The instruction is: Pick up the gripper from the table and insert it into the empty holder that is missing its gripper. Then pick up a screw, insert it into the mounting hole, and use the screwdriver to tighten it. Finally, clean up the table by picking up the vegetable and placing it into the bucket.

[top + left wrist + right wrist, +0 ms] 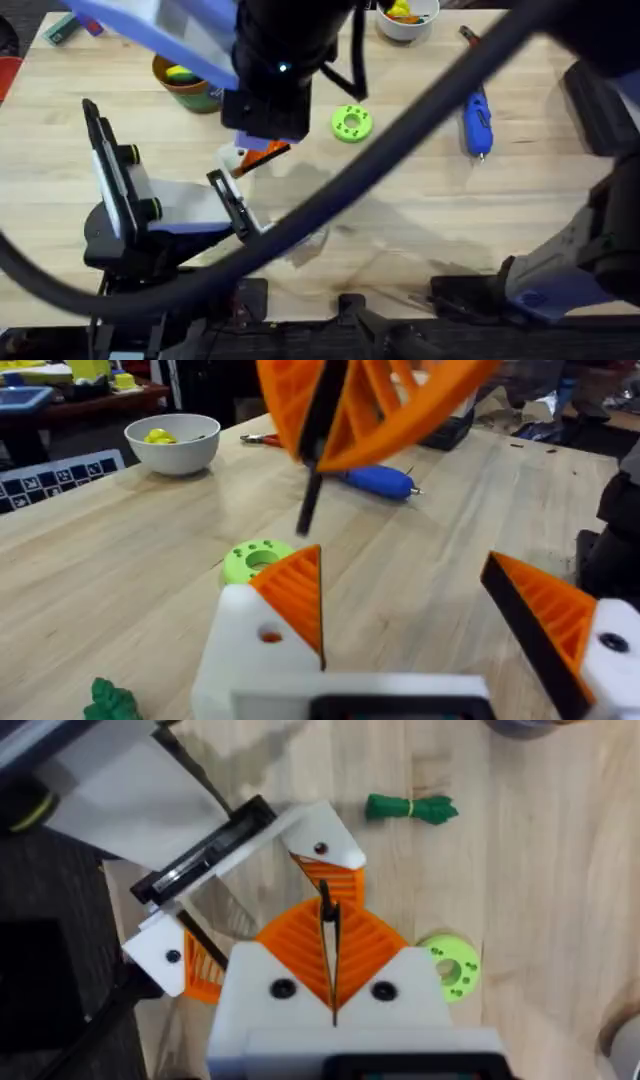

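Orange ribbed pads of the right tool (328,925) are pressed together on a thin black pin (310,510), which sticks out past their tips. The pin's free end hangs just above the left tool (402,560), near the centre of the right wrist view. The left tool's fingers stand well apart with nothing between them, and each carries an orange pad. One of these, the gripper (295,595), sits on the white holder (245,650), whose small round hole faces the left wrist camera at lower left of that frame.

On the pale wooden worktop (420,200), the bucket (187,88) stands at the upper left of the overhead view, partly hidden by the right arm. It holds a yellow and green toy (180,73). A white bowl (405,22) stands at the top edge, right of centre, with yellow and red toys in it. In the left wrist view the same bowl shows a yellow toy (158,436).

The vegetable (410,808) lies on the bare wood, outside any container, near the top of the right wrist view. The screwdriver (476,122) lies at the upper right of the overhead frame. Red-handled pliers (468,37) lie above it, near the bowl. A green disc (351,123) rests near the centre of the overhead frame, beside the right arm.
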Robot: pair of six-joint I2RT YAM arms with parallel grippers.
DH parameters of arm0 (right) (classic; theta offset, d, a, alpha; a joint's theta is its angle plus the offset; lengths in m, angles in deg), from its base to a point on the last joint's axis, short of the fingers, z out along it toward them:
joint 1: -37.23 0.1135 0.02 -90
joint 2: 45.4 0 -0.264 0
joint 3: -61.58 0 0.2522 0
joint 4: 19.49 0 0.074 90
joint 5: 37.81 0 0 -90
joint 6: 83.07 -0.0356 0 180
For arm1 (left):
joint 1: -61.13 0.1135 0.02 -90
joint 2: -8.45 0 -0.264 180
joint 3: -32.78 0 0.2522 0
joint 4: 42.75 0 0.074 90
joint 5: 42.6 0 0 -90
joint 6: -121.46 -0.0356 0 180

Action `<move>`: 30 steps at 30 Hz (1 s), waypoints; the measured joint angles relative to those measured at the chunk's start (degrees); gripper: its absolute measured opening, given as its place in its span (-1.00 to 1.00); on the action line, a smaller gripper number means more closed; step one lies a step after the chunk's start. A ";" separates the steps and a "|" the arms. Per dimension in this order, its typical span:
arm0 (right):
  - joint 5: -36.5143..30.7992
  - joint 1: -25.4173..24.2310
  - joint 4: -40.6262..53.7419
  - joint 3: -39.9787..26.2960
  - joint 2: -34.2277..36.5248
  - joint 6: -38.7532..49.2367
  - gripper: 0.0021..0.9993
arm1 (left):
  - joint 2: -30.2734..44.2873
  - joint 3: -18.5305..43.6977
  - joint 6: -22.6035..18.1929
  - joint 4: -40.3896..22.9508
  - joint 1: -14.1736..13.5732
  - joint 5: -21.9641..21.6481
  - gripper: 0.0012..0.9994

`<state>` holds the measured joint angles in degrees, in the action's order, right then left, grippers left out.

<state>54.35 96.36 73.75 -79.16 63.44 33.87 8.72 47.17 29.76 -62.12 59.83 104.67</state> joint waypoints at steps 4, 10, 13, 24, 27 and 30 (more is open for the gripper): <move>0.93 0.02 0.08 0.00 1.65 1.49 -0.99 | -0.02 0.00 0.00 -0.01 0.00 0.00 0.97; 0.98 0.33 1.13 0.00 2.69 2.65 -0.99 | 0.00 0.00 0.00 -0.02 0.00 -0.02 0.97; 1.05 0.48 1.26 0.00 2.74 3.17 -0.99 | 0.00 0.00 0.00 0.00 0.00 0.00 0.97; 1.15 0.48 -0.22 -0.04 5.14 3.58 -0.99 | 0.00 0.00 0.00 -0.02 0.00 -0.02 0.97; 1.15 0.48 -0.60 -0.04 5.40 3.58 -0.99 | -0.02 0.00 0.00 -0.02 0.00 -0.02 0.97; 1.15 0.48 -1.29 -0.07 5.51 3.60 -0.99 | 0.00 0.00 0.00 -0.02 0.00 -0.02 0.97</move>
<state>55.50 96.85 72.46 -79.23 68.95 37.47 8.72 47.17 29.76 -62.14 59.83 104.65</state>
